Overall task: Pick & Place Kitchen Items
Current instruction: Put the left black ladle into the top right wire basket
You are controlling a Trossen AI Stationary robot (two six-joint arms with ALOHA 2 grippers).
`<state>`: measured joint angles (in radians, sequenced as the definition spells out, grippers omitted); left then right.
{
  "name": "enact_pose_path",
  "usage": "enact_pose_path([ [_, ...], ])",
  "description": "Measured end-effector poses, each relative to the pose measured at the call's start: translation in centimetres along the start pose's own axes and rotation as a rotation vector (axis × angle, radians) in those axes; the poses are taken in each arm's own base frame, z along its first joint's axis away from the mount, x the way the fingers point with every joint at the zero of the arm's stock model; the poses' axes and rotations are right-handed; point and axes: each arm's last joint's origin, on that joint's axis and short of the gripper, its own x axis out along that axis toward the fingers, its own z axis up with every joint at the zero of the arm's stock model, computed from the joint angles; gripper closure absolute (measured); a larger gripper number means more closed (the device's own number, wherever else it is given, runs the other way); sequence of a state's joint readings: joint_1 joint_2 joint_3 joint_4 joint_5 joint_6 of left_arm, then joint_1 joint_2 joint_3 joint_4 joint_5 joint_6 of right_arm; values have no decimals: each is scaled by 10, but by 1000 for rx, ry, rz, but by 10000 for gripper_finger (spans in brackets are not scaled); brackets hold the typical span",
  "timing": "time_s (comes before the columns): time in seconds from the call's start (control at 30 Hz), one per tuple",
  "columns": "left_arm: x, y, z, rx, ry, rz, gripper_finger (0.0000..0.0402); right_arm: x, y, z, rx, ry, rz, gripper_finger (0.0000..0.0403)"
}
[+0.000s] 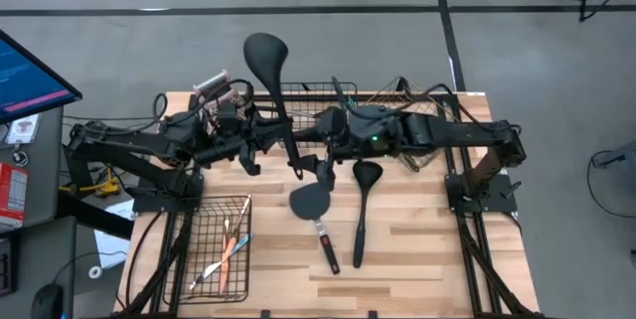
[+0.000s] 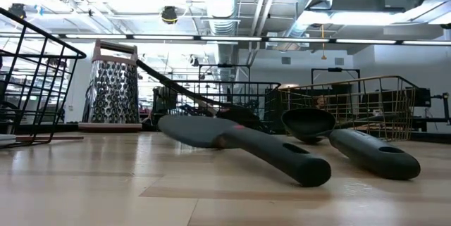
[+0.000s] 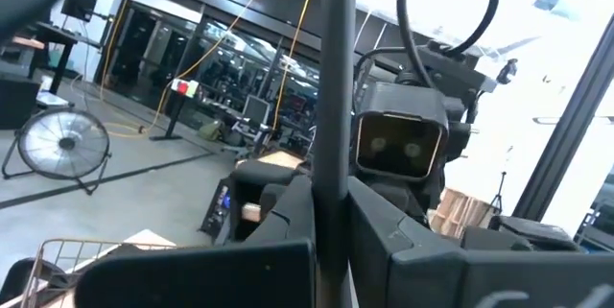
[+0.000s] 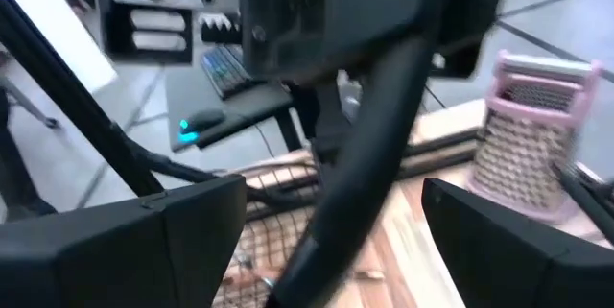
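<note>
A: Step in hand? 
B: A hand-over in mid-air is judged. The raised ladle point(image 1: 270, 79) is held above the table point(image 1: 417, 249), bowl at 12 o'clock, handle running toward 6.

A: Left gripper point(image 1: 279, 138)? 
B: Clamped on the handle; in the left wrist view the shaft is pinched between the fingers point(image 3: 288, 226).

A: Right gripper point(image 1: 309, 163)? 
B: Placed at the handle's lower end, at 5 o'clock from the left one. Its fingers point(image 4: 144, 236) are spread wide, with the shaft between them and no contact seen.

A: Other items? 
B: A spatula point(image 1: 312, 201) and a second ladle point(image 1: 364, 200) are laid flat at 6 o'clock of the grippers. Small tools point(image 1: 231, 249) are lodged in the mesh basket point(image 1: 217, 199) at 7 o'clock.

A: Next move? 
B: Probably the right fingers are to be closed squarely on the shaft before the left grip is released. Slip or swing of the heavy bowl end is to be watched.
</note>
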<state>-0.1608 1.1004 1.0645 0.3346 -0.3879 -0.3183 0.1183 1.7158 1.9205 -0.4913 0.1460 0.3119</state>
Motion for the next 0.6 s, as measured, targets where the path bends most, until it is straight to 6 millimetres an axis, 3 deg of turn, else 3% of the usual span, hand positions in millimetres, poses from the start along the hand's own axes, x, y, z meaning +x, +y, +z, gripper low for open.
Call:
enact_pose_path([
  [0.37, 0, -2, 3, -8, -21, -32, 393, 14, -6, -3, 1, 15, 53, 104],
  [0.5, 0, -2, 3, -9, -20, -38, 393, 20, -6, -7, 2, 30, 49, 137],
  [0.6, 0, -2, 2, -8, -14, -51, 393, 28, -6, -10, 16, 25, 52, 188],
])
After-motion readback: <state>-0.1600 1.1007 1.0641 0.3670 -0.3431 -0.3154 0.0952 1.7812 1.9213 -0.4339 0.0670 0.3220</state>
